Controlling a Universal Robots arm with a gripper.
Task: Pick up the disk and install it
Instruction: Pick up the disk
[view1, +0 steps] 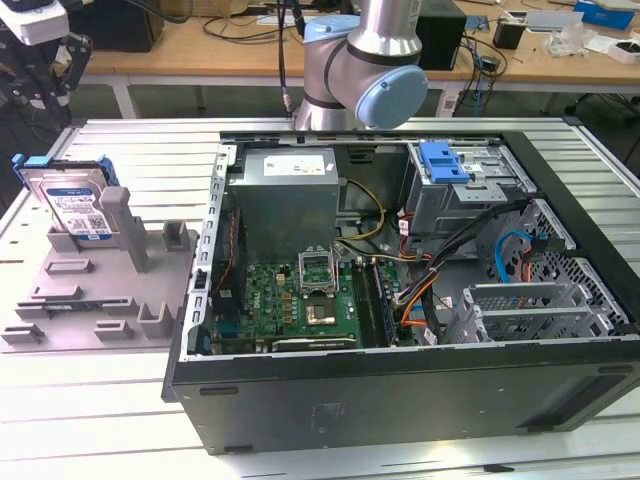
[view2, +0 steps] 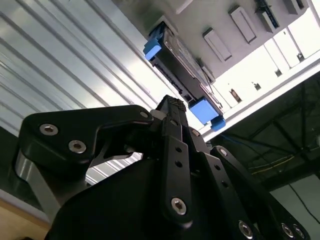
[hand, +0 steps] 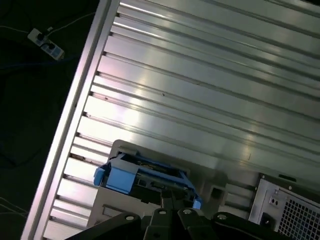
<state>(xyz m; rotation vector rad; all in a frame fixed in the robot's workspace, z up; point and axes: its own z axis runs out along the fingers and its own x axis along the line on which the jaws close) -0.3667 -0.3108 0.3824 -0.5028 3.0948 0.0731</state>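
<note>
Exterior view: one arm (view1: 365, 60) rises at 12 o'clock behind one open computer case (view1: 400, 300) that lies on the ribbed metal counter (view1: 130, 140). Inside the case there is one grey metal box (view1: 285, 195) and one blue latch (view1: 440, 160).
- One grey fixture tray (view1: 100, 290) sits at 9 o'clock from the case, just beside it.
- One disk (view1: 72, 200) stands tilted in the tray's far slot, at 10 o'clock in the frame, label facing the camera.
- One tool (view1: 62, 75) hangs at 12 o'clock above the disk, apart from it.

Second wrist view: the tool's black linkage fills the foreground. The disk lies just beyond its tip, seen edge-on, with two blue rail ends (view2: 205, 111), one at each corner. No contact visible. The tool is together.

First wrist view: the disk is seated in the tray, close to the tool's tip. One white power strip (hand: 45, 42) lies on the dark floor beyond the counter's edge.
</note>
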